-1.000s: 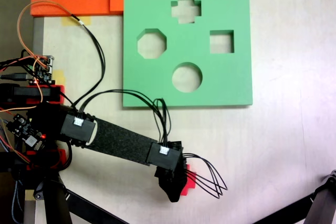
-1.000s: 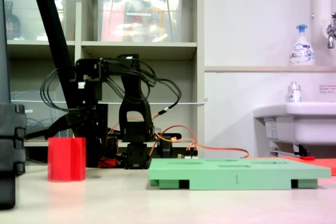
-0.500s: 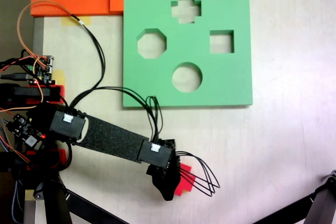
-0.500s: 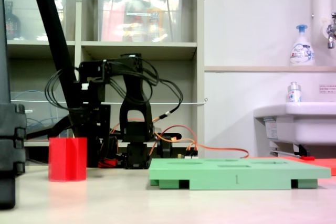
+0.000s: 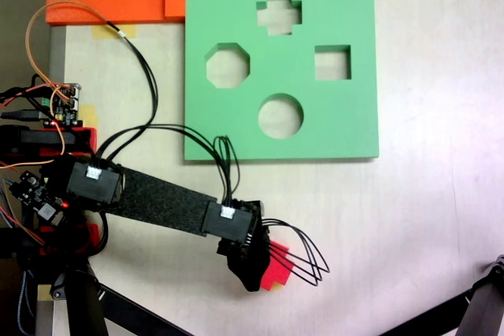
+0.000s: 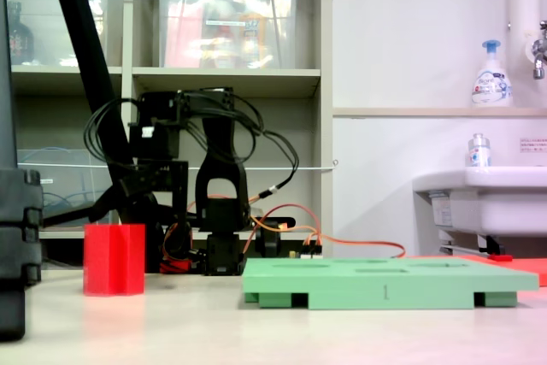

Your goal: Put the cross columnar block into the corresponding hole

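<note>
Looks like we're at the grab stage. The end effector (image 5: 253, 277) sits right over the cross columnar block (image 5: 276, 271) near the bottom of the desk (image 5: 425, 218) in the top-down fixed view, well apart from the green foam board (image 5: 346, 127). From the side the block stands upright on the desk. Honestly can't tell if the jaws are spread or pinching; the arm hides them. Next it needs a firm grip, a lift, then a carry across to the corresponding hole (image 5: 279, 12) at the board's far edge. Plenty of bare desk in between.
</note>
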You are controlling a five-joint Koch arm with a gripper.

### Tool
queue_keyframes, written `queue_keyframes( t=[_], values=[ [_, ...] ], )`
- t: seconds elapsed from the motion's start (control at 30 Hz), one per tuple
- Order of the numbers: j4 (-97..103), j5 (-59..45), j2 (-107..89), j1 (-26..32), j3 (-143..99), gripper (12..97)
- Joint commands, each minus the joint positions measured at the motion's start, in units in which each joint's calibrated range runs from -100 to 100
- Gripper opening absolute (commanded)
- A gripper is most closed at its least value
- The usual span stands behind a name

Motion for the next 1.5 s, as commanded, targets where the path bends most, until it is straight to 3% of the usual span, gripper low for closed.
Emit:
queue_keyframes(
  t=[0.0,1.03,1.47],
  values=[
    [0.03,-0.05,-2.93,-0.05,1.01,74.7],
    [3.30,2.78,-1.39,-2.74,9.68,74.6],
    [4.27,3.96,0.14,-2.69,13.97,70.9]
  ],
)
